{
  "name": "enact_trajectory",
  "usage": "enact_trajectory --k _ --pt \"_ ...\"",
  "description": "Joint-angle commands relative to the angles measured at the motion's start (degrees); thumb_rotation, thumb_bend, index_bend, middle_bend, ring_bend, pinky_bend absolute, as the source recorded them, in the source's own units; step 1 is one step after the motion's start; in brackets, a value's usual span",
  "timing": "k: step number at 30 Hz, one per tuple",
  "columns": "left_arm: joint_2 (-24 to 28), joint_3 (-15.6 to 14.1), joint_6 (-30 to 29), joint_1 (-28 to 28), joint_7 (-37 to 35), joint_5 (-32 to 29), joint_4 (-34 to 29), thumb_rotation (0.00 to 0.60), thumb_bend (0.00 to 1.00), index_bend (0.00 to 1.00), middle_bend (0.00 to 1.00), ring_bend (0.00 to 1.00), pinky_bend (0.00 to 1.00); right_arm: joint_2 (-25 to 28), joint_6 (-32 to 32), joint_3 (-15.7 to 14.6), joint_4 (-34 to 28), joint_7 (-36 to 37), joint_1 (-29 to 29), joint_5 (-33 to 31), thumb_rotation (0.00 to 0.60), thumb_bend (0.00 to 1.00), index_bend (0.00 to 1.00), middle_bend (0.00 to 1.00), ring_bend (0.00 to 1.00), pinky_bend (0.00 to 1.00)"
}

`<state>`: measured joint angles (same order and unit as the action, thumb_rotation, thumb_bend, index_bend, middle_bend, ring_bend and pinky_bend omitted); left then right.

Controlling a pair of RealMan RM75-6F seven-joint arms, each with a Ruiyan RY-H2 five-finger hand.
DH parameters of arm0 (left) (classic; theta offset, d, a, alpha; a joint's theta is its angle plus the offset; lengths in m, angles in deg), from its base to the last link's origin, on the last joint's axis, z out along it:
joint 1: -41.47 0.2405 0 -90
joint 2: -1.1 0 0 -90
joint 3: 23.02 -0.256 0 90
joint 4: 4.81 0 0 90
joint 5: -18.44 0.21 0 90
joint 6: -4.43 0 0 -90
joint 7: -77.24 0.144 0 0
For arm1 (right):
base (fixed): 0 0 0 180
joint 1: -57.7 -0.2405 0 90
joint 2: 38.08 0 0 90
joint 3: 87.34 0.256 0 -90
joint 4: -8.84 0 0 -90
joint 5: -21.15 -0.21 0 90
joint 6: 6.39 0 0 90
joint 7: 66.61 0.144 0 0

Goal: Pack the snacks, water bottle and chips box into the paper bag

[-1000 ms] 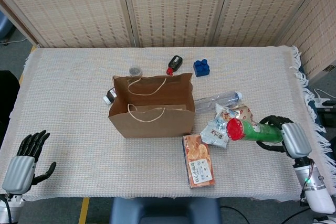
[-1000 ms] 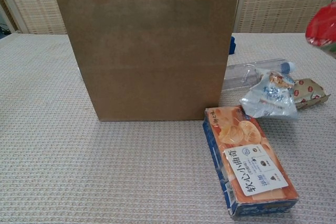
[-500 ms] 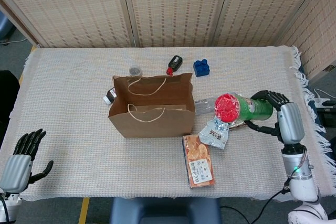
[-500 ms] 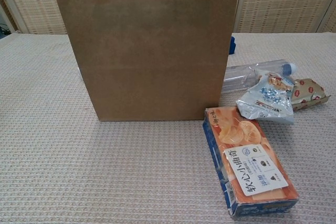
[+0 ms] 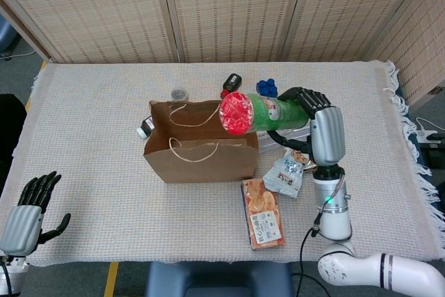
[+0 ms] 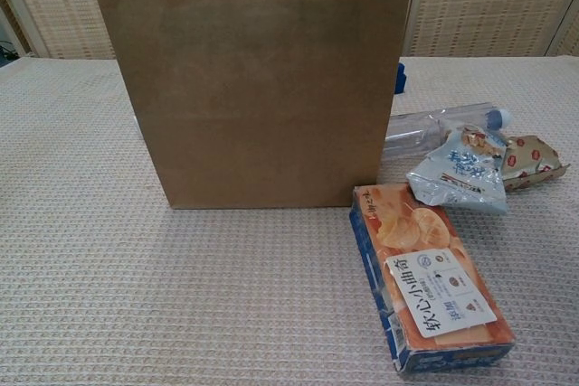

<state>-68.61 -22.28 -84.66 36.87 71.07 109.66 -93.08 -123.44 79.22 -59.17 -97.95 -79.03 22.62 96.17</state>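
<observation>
Head view is showing the right hand gripping a green chips tube by its base, lying sideways, red lid leading over the right end of the paper bag. Judged step: drop the tube in. Doing it well likely means tipping it lid-down, centring it between the bag's two rope handles, and releasing low so the thin wall is not getting pushed over.

Left hand is resting far left of the bag, fingers spread, holding nothing.

Right of the bag: water bottle lying against the wall, blue snack pouch and a red-dotted packet just beyond; orange chips box in front of the bag's right corner.

Behind the bag, small clutter is sitting close: a dark bottle, blue block, little jar. Tabletop left of the bag is offering open room; its fringed right edge is lying well off.
</observation>
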Motion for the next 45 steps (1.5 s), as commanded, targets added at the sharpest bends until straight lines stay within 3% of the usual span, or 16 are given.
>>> enact_trajectory --k 1,5,18,20,22,24,26,30,38,45 --pt "0.02 -0.02 0.14 -0.01 -0.15 -0.11 0.08 0.600 0.35 0.00 0.00 0.00 0.02 -5.13 -0.03 2.68 2.03 -3.82 -4.48 -3.07 0.600 0.36 0.59 0.68 0.69 0.74" --pt "0.01 -0.07 0.60 -0.09 -0.65 -0.40 0.33 0.600 0.35 0.00 0.00 0.00 0.02 -8.85 -0.54 4.04 4.81 -6.77 -7.84 -5.78 0.600 0.36 0.58 0.68 0.69 0.74" --pt "0.37 0.23 1.66 -0.43 -2.78 -1.39 0.78 0.600 0.34 0.00 0.00 0.00 0.02 -19.11 -2.52 1.90 17.23 -9.47 -14.75 -6.74 0.600 0.36 0.53 0.68 0.65 0.74" --pt "0.43 0.23 1.68 -0.42 -3.03 -1.43 0.84 0.600 0.34 0.00 0.00 0.00 0.02 -19.73 -3.81 1.71 17.92 -10.20 -15.16 -8.29 0.600 0.36 0.47 0.67 0.59 0.69" --pt "0.45 0.26 1.78 -0.44 -3.27 -1.55 0.89 0.600 0.34 0.00 0.00 0.00 0.02 -19.38 -5.61 1.21 17.40 -11.57 -15.32 -9.93 0.600 0.33 0.33 0.60 0.47 0.56" --pt "0.46 0.30 1.82 -0.46 -3.38 -1.62 0.96 0.600 0.34 0.00 0.00 0.00 0.02 -18.84 -6.78 0.86 16.46 -12.58 -15.30 -11.05 0.600 0.25 0.13 0.46 0.30 0.39" --pt "0.46 0.28 1.83 -0.47 -3.41 -1.59 0.99 0.600 0.34 0.00 0.00 0.00 0.02 -18.16 -7.51 0.81 15.06 -13.43 -15.10 -12.20 0.600 0.19 0.02 0.33 0.16 0.27" --pt "0.48 0.25 1.71 -0.44 -3.34 -1.46 0.93 0.600 0.34 0.00 0.00 0.00 0.02 -16.94 -7.08 1.71 12.74 -13.12 -14.41 -13.13 0.600 0.15 0.00 0.22 0.06 0.17" --pt "0.46 0.09 1.38 -0.37 -2.80 -0.98 0.66 0.600 0.34 0.00 0.00 0.00 0.02 -13.14 -5.62 3.05 8.52 -11.60 -12.10 -12.96 0.600 0.13 0.00 0.19 0.03 0.13" --pt "0.61 -0.04 0.65 -0.11 -2.25 -0.45 0.10 0.600 0.34 0.00 0.00 0.00 0.02 -4.86 -5.45 -0.14 0.23 -7.84 -6.11 -10.20 0.600 0.13 0.00 0.19 0.03 0.13"
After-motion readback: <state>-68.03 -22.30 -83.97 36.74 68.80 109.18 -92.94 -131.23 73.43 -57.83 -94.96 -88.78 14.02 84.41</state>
